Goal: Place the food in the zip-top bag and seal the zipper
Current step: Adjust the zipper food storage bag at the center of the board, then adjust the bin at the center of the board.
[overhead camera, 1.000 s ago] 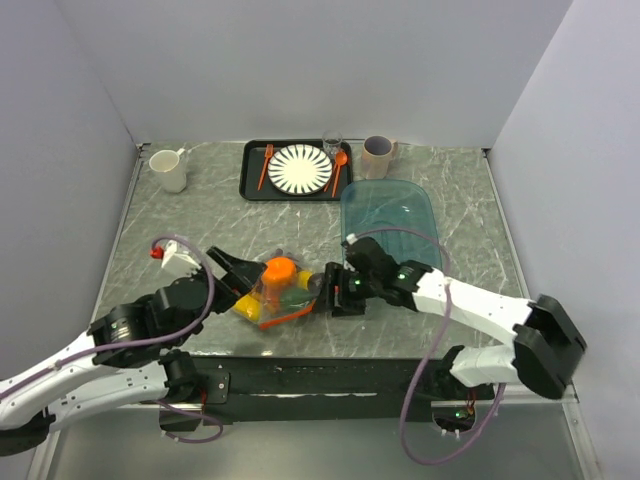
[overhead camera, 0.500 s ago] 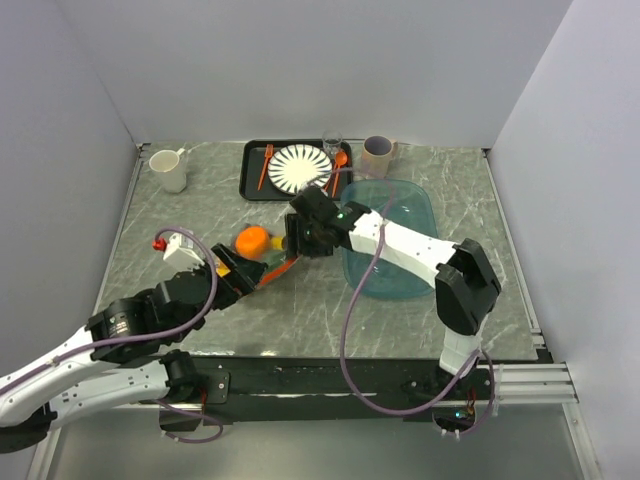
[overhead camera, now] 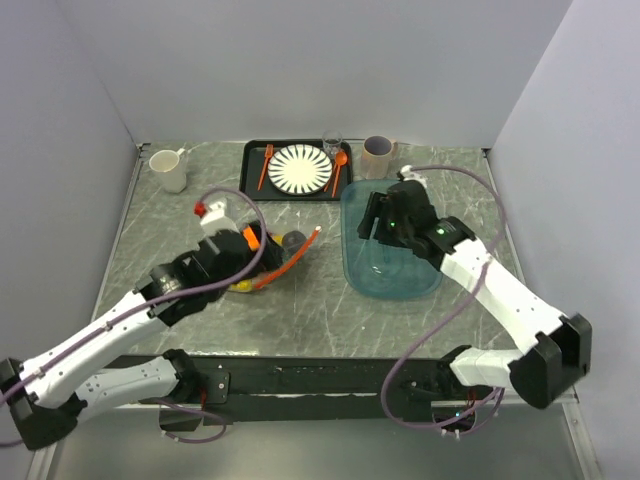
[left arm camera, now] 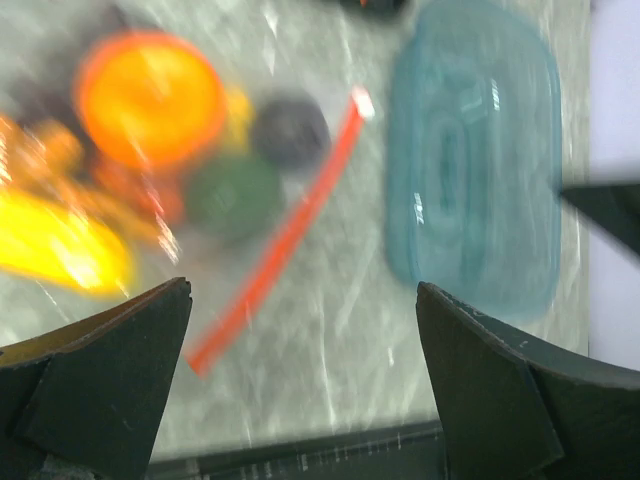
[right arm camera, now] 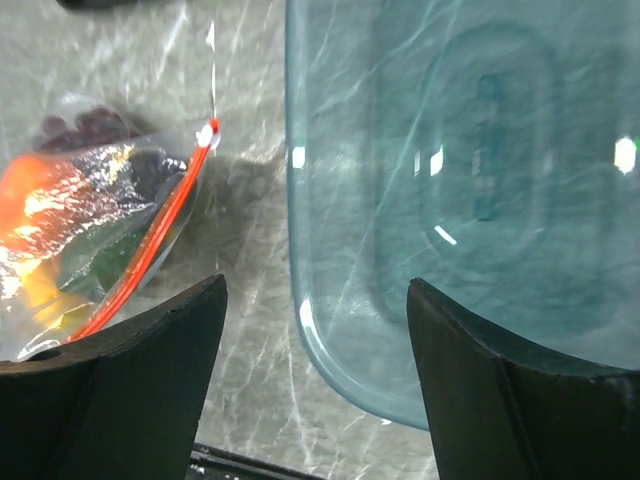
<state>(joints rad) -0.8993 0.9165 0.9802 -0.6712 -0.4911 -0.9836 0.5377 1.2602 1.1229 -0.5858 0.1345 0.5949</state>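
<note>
one teal tub lies beside the zip-top bag

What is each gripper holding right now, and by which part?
Nothing. The left gripper is open over the zip-top bag and the right gripper is open over the teal tub; both sets of fingers are empty.

Grey veined marble-pattern table, plain pale back wall, left wall and right wall at its edges, black rail along the near edge, even diffuse light.
</note>
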